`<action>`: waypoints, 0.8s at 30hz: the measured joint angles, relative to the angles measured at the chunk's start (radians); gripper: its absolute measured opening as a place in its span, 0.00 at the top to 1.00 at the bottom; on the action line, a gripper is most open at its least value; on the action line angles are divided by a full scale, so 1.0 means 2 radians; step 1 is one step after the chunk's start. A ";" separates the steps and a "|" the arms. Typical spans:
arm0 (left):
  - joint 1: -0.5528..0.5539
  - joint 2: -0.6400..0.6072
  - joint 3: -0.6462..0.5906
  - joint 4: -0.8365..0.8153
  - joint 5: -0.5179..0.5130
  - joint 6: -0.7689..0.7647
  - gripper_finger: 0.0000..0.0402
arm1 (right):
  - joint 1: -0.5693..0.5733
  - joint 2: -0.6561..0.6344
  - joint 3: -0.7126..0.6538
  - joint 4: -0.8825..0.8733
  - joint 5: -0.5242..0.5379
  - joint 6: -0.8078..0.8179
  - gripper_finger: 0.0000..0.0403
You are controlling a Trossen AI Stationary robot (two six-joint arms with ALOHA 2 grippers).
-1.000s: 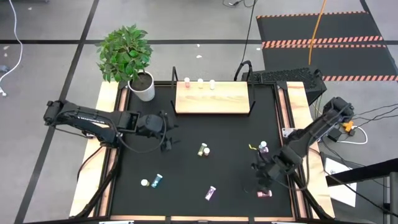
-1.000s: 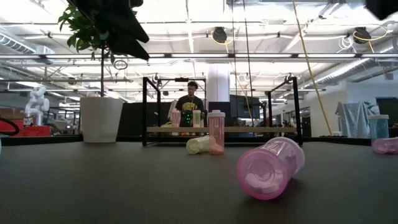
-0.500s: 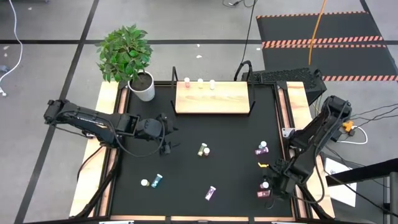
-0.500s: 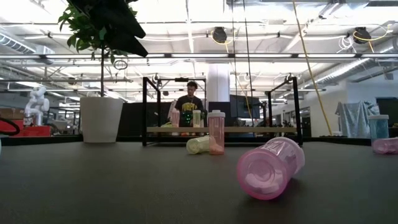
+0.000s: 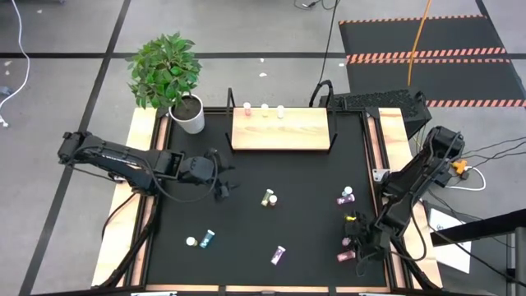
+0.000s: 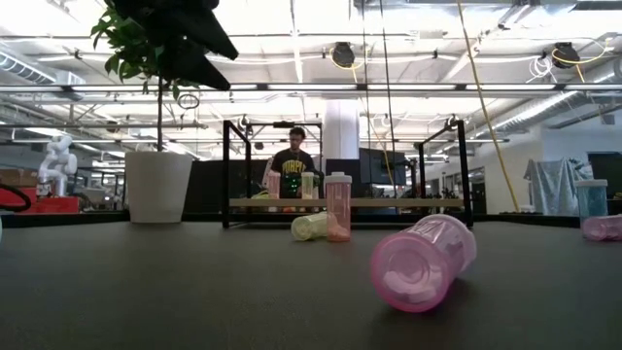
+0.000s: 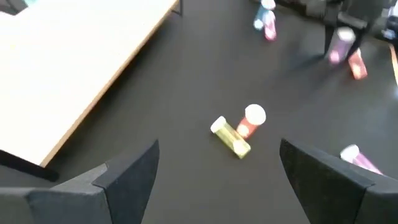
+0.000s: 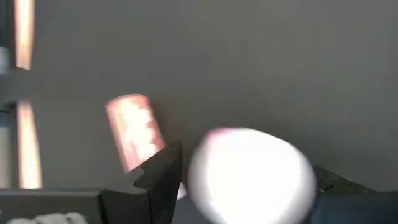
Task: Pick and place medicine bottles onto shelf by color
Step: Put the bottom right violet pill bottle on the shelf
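The shelf stands at the table's far edge with three small bottles upright along its back. More medicine bottles are scattered on the black mat. A yellow one lies beside an upright pink one at mid-table. My left gripper hovers open to their left. My right gripper is low at the near right, open. Its fingers stand on either side of an upright pale bottle's white cap. A pink bottle lies just beside it. My right gripper comes down slanting from above, one finger on each side of the upright bottle's white cap. The bottle stands on the mat. I cannot tell whether the fingers touch the cap.
A potted plant stands at the far left corner. A purple bottle, another purple one and a teal one lie on the mat. In the low view a person stands beyond the shelf.
My right gripper has moved down and toward the table's near right corner. It went from beside the purple bottle to the upright bottle next to the lying pink one, and its wrist rolled on the way. My left gripper's wrist has rolled slightly in place.
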 joint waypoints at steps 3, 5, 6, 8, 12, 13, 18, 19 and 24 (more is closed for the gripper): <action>0.000 0.000 0.000 0.026 -0.014 -0.007 0.17 | 0.000 -0.002 -0.013 0.018 0.004 -0.025 0.52; 0.000 0.000 0.000 0.045 -0.027 -0.007 0.17 | 0.000 -0.002 -0.020 0.025 0.010 -0.040 0.55; 0.000 0.000 0.000 0.058 -0.034 -0.007 0.17 | 0.000 -0.002 -0.022 0.027 0.016 -0.048 0.57; 0.000 0.000 0.000 0.077 -0.051 -0.009 0.17 | 0.000 -0.001 -0.022 0.031 0.028 -0.065 0.62; 0.000 0.000 0.000 0.106 -0.066 -0.017 0.17 | -0.001 0.000 -0.023 0.037 0.065 -0.091 0.70; 0.000 0.000 0.000 0.108 -0.068 -0.017 0.17 | -0.002 0.000 -0.024 0.035 0.082 -0.092 0.72; 0.002 0.000 0.000 0.108 -0.077 -0.009 0.17 | -0.011 0.000 -0.024 0.044 0.125 -0.093 0.76; 0.003 0.000 0.000 0.109 -0.078 -0.005 0.17 | -0.017 0.000 -0.024 0.052 0.129 -0.094 0.76; 0.014 0.004 0.000 0.164 -0.065 0.009 0.17 | -0.079 -0.022 -0.022 0.100 0.125 -0.072 0.77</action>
